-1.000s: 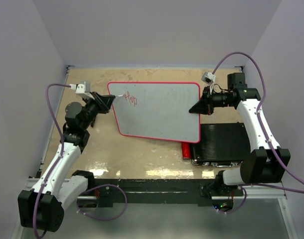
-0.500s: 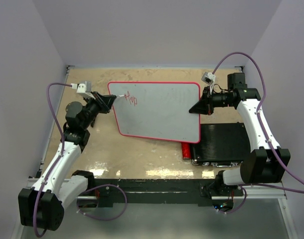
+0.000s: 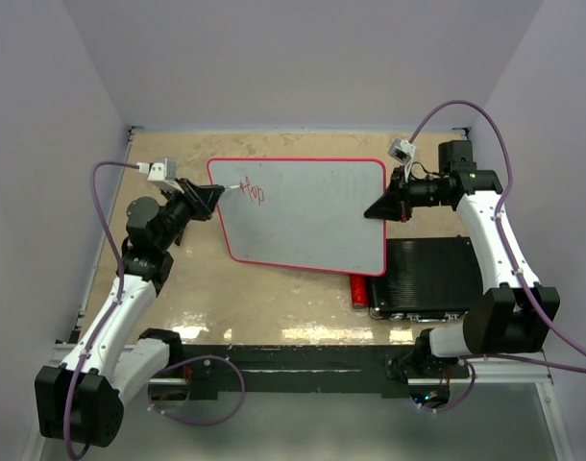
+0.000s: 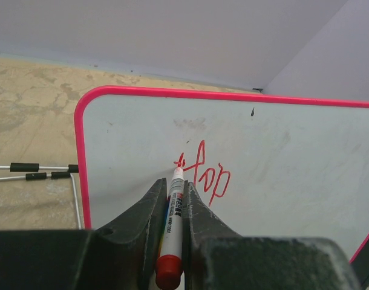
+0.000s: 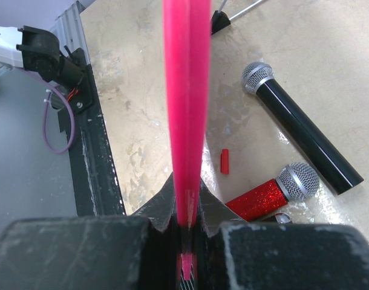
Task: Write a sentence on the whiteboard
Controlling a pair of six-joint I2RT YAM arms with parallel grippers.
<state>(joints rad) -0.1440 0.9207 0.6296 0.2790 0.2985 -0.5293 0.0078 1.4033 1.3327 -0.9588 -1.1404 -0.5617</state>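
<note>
Pale lilac walls close in a mottled beige desk (image 3: 274, 298), and the whiteboard (image 3: 312, 216) spans its middle toward the far edge, turned a little so its near right corner overlaps a black ribbed case (image 3: 432, 274) in the top view.

The only writing I can read is the red lettering (image 4: 212, 175) near the board's far left corner: "Hop", in loose handwriting. The marker (image 4: 174, 211) carries a printed label along its white barrel, but the print is too small for me to read.

On my left wrist feed the left gripper (image 4: 175, 187) has its fingers pressed together on the marker, red end cap toward the camera, tip on the board at a stroke just left of the H. The word sits just beyond and to the right of the fingertips.

The right gripper (image 5: 186, 199) is clamped on the board's right edge; its camera sees the red frame edge-on, running straight up from between the fingers. Past that edge, on the desk, I see a black microphone (image 5: 299, 136), a red glitter microphone (image 5: 272, 193) and a small red cap (image 5: 224, 161) lying apart from both.
</note>
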